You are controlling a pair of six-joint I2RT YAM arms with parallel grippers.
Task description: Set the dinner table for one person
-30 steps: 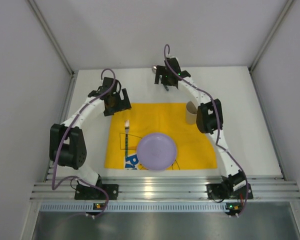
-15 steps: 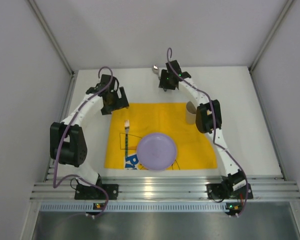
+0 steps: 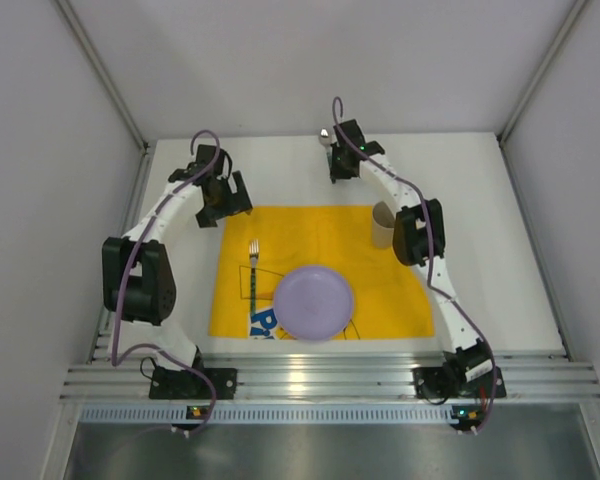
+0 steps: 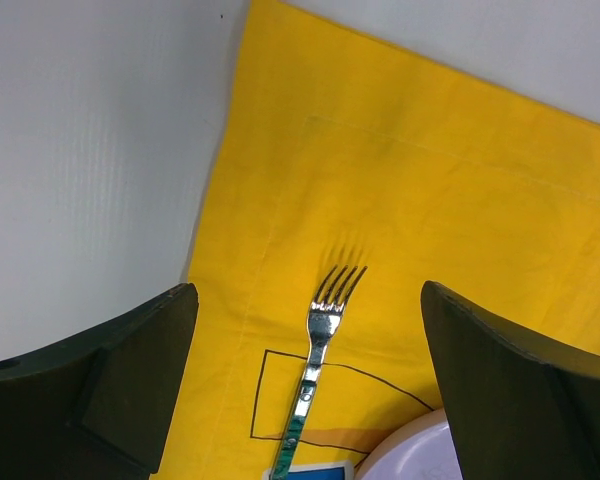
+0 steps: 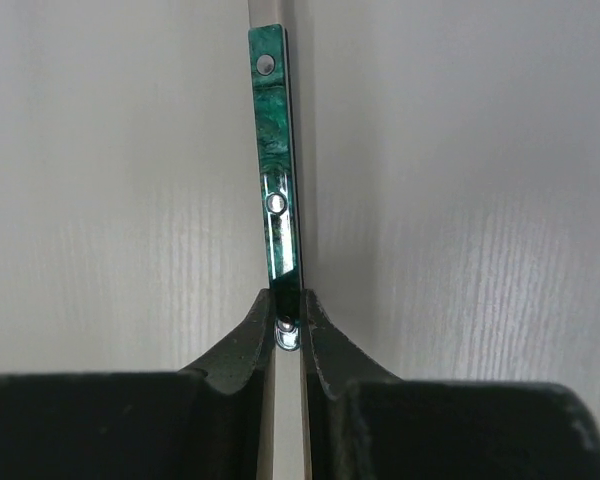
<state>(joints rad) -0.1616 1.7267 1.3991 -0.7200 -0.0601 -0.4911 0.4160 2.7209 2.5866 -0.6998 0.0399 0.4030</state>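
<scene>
Two arms curve over the dinner table (image 3: 480,250) in the top view, its white surface running from the silver rail (image 3: 330,375) at the near edge back to the pale walls. On it lies a yellow placemat (image 3: 310,235) carrying a fork (image 3: 252,268), a purple plate (image 3: 313,303) near the fork's right side and a brown cup (image 3: 383,225) at the mat's far right corner. The left gripper (image 3: 223,200) hangs by the mat's far left corner; the right gripper (image 3: 337,163) sits beyond the mat's far edge, close to the back wall, with a shiny bit of metal beside it. From the left wrist, both dark fingers stand wide apart and hold nothing, the fork's tines and a sliver of plate rim below them on the yellow cloth. From the right wrist, the fingers are pinched tight on a green-handled utensil (image 5: 277,200), its riveted handle reaching away from them over the white surface
</scene>
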